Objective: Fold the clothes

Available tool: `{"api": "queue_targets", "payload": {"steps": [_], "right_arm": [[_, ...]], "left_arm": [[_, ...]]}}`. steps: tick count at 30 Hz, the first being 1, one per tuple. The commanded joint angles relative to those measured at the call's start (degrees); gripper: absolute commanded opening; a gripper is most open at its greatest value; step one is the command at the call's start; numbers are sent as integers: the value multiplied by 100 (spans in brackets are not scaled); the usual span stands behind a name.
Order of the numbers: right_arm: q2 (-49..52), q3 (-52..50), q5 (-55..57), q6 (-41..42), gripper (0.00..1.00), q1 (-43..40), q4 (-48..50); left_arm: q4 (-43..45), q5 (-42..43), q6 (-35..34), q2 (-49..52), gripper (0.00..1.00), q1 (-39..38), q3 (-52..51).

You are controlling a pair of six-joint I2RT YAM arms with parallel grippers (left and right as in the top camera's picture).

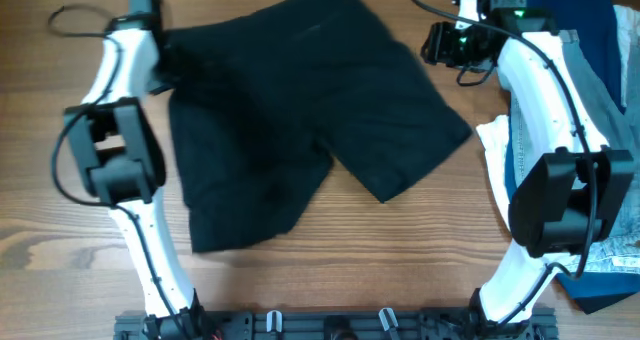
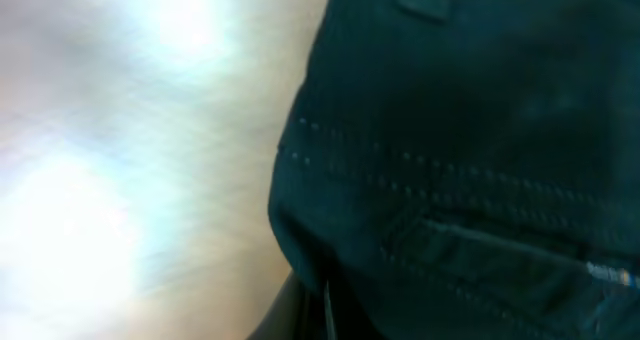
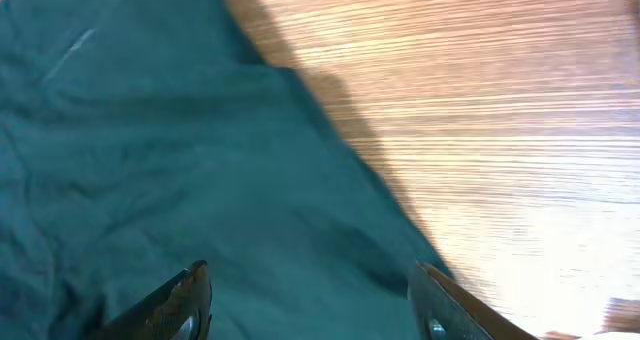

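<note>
overhead view shows the black shorts (image 1: pixel 300 110) lying flat in the middle of the table (image 1: pixel 60 270), legs near the robot and waist far away, with the left gripper (image 1: pixel 168 60) squeezing the far left waist corner and the right gripper (image 1: pixel 430 44) spread wide over the far right side.

Left arm (image 1: pixel 108 70), right arm (image 1: pixel 548 80): white links, black joints, black cables; right gripper (image 3: pixel 310 272) fingers (image 3: pixel 175 305) dark, scuffed

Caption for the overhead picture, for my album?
Black shorts spread on a wooden table; left gripper pinches one edge, right gripper open at another.
</note>
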Motion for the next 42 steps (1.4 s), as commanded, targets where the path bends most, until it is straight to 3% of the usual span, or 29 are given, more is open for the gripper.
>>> {"api": "queue_targets", "payload": {"steps": [1,4,7,9,12,15,16,18,20,27,42], "right_arm": [[-59,50,-116,90,63,321,4],[-17,46,-118,199,63,566,-4],[122,46,-120,240,63,855,-114],[223,42,-118,238,63,1043,-278],[313,9,-127,240,64,1263,-455],[328,-149,-363,236,64,1550,-533],[328,-188,-474,225,65,1644,-570],[328,-323,-632,146,70,1867,-590],[328,-437,-621,7,73,2138,-656],[328,-1152,-413,-374,74,2719,-348],[505,-2090,564,-63,74,2516,94]], "left_arm": [[-901,-264,-634,118,4,706,-118],[-1412,-33,-623,118,12,992,-118],[-1685,101,-426,118,40,1187,-118],[-1808,96,-422,103,51,1226,-118],[-1908,98,-345,-50,59,1209,-118],[-1932,96,-278,-463,77,1130,-118],[-1919,96,-273,-645,78,1093,-118],[-1869,94,-273,-1029,92,1012,-118],[-1749,94,-251,-1506,98,901,-118],[-1279,98,-254,-2623,100,448,-118],[-905,111,-114,-2623,100,-754,-120]]}}
